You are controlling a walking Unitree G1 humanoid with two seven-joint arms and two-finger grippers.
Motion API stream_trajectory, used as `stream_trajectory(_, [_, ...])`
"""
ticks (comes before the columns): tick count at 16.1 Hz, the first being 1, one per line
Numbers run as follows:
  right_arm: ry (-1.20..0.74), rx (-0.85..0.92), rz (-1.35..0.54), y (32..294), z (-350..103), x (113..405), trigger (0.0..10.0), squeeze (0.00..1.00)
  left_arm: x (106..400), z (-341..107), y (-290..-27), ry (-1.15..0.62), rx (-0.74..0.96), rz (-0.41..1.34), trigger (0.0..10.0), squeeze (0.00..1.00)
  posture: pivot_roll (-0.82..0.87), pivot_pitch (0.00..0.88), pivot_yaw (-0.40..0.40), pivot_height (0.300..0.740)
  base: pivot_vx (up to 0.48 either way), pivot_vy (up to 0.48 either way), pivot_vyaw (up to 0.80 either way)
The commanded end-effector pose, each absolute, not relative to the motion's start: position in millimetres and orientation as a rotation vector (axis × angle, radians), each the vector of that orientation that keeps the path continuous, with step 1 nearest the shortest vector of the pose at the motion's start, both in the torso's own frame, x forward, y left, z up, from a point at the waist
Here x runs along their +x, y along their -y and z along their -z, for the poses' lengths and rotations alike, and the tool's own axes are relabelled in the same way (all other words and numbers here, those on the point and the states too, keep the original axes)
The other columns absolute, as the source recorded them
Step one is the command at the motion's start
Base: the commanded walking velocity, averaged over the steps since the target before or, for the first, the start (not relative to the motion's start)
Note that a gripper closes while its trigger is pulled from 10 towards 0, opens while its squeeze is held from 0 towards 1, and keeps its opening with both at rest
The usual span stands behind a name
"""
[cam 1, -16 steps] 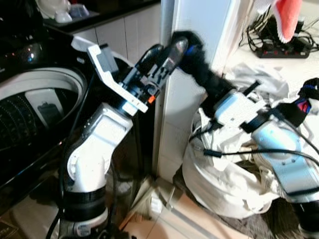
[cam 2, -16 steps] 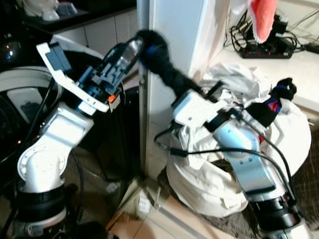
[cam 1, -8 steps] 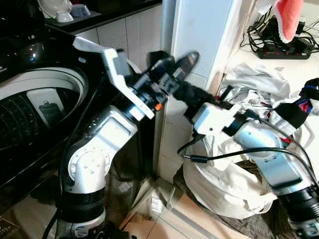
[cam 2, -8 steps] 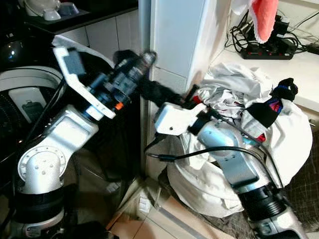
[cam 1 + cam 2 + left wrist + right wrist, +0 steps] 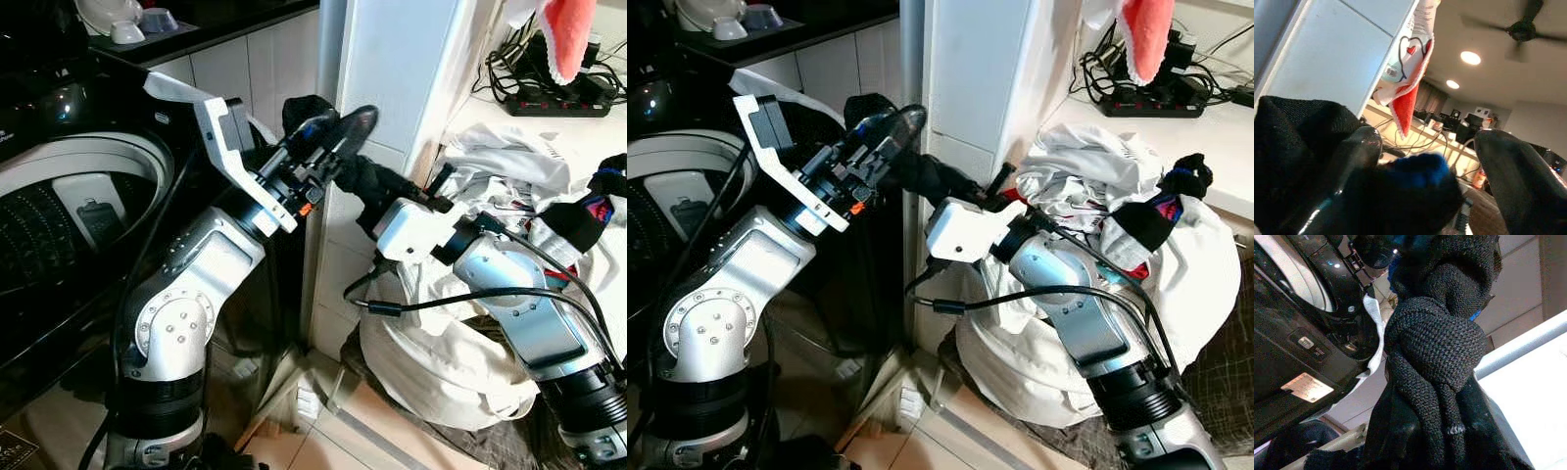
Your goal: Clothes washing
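Observation:
A black sock (image 5: pixel 364 179) with a blue patch hangs in the air in front of the white pillar (image 5: pixel 392 78). My right gripper (image 5: pixel 965 194) is shut on one end of it, and the knit bunches between its fingers (image 5: pixel 1400 431) in the right wrist view. My left gripper (image 5: pixel 338 130) is raised to the sock's other end (image 5: pixel 306 106). Its fingers (image 5: pixel 1354 161) stand open on either side of the fabric (image 5: pixel 1415 188). The washing machine's open drum (image 5: pixel 59 186) lies at the far left, beside the left arm.
A white laundry bag (image 5: pixel 451 362) heaped with pale clothes (image 5: pixel 509 157) and a dark sock (image 5: pixel 588 211) sits at the right. A power strip with cables (image 5: pixel 563 98) lies on the white counter behind. A red and white cloth (image 5: pixel 566 34) hangs above it.
My right arm has come down and to the left, carrying the sock to the left gripper. The left gripper has turned, and its fingers now flank the sock's end.

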State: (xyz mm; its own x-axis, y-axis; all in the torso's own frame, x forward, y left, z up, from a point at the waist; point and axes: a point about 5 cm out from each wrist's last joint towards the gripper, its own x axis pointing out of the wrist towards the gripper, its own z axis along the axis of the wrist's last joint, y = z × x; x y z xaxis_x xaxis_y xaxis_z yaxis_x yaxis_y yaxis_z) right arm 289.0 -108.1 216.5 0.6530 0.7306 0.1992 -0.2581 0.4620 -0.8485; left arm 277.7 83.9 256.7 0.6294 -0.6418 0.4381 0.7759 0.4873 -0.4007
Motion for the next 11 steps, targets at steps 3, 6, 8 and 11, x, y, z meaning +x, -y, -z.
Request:
stream_trajectory(3, [0.629, -0.871, -0.595, 113.5, -227.8, 293.6, 0.0, 0.0, 278.8, -252.0, -86.7, 0.246, -0.575, 0.851, 0.0, 0.0, 0.01, 0.0, -0.009, 0.74, 0.0, 0.0, 0.0])
stream_trajectory(6, [0.643, -0.824, -0.574, 111.7, -233.5, 295.2, 0.0, 0.0, 278.8, -249.5, -88.0, 0.268, -0.551, 0.831, 0.0, 0.0, 0.01, 0.0, -0.009, 0.74, 0.0, 0.0, 0.0])
stream_trajectory(8, [0.647, -0.817, -0.573, 110.6, -235.4, 295.7, 0.0, 0.0, 281.2, -249.5, -89.7, 0.283, -0.534, 0.801, 0.0, 0.0, 0.01, 0.0, -0.014, 0.74, 0.0, 0.0, 0.0])
stream_trajectory(11, [0.65, -0.812, -0.575, 108.9, -236.0, 296.2, 0.0, 0.0, 283.3, -249.6, -90.7, 0.297, -0.527, 0.782, 0.0, 0.0, 0.02, 0.0, -0.016, 0.74, 0.0, 0.0, 0.0])
